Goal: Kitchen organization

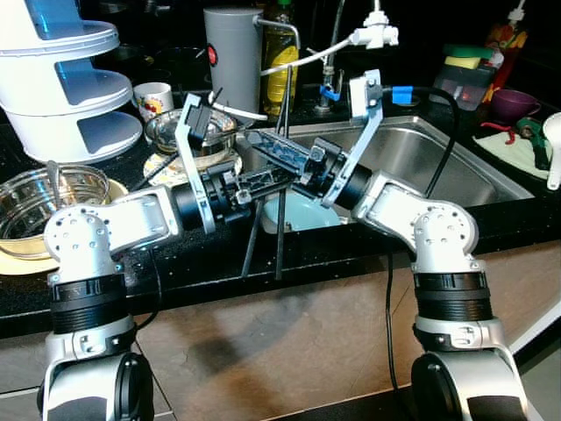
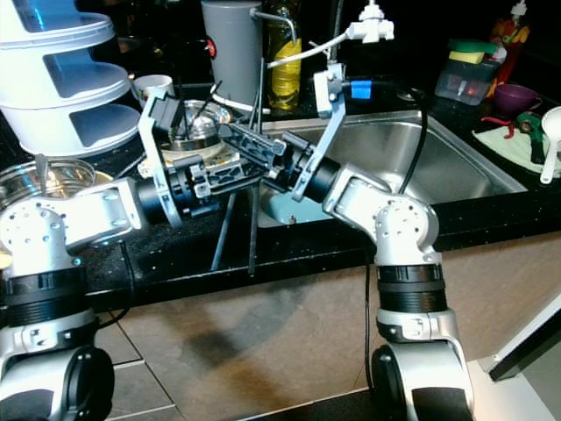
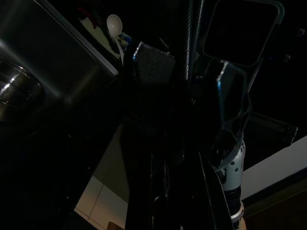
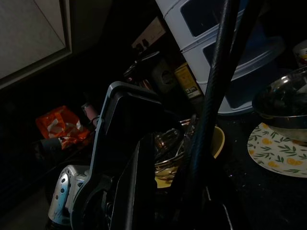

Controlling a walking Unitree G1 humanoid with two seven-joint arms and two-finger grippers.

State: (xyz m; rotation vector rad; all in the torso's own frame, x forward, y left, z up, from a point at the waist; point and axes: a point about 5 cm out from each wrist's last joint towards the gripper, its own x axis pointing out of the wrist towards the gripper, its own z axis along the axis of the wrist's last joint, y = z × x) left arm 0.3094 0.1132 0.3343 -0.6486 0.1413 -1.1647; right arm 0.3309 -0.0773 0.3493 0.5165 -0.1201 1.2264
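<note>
**Landmark:** stainless steel sink [image 1: 456, 167], set into the black speckled worktop [image 1: 202, 254].

**Left tool** [image 1: 254, 186]: held over the worktop edge just beside the sink's left rim, on a silver arm reaching in from the left. Whether its fingers are apart or together cannot be told.

**Right tool** [image 1: 279, 151]: over the sink's left rim, on a silver arm reaching in from the right. It crosses just behind the left tool, and the two overlap. Finger state cannot be told. Thin black rods hang down from the overlap, ending short of the worktop's front edge; which tool they belong to is unclear.

**Pale blue dish** [image 1: 302, 217]: in the sink's near left corner, directly below the crossed tools and partly hidden by them. Contact with either tool cannot be made out.

**Small steel bowl** [image 1: 175, 132]: on a round leaf-patterned plate [image 1: 166, 167], on the worktop left of the sink, just behind the left tool.

**Large steel bowl** [image 1: 53, 197]: on a yellow plate, well left of the sink.

**White three-tier plastic rack** [image 1: 70, 88]: far left of the sink, at the back.

**White printed mug** [image 1: 155, 96]: left of the sink, beside the rack.

**Grey cylindrical canister** [image 1: 231, 53] and **yellow oil bottle** [image 1: 280, 70]: behind the sink's left corner.

**Purple cup** [image 1: 513, 103] and **white ladle** [image 1: 554, 149]: right of the sink.
</note>
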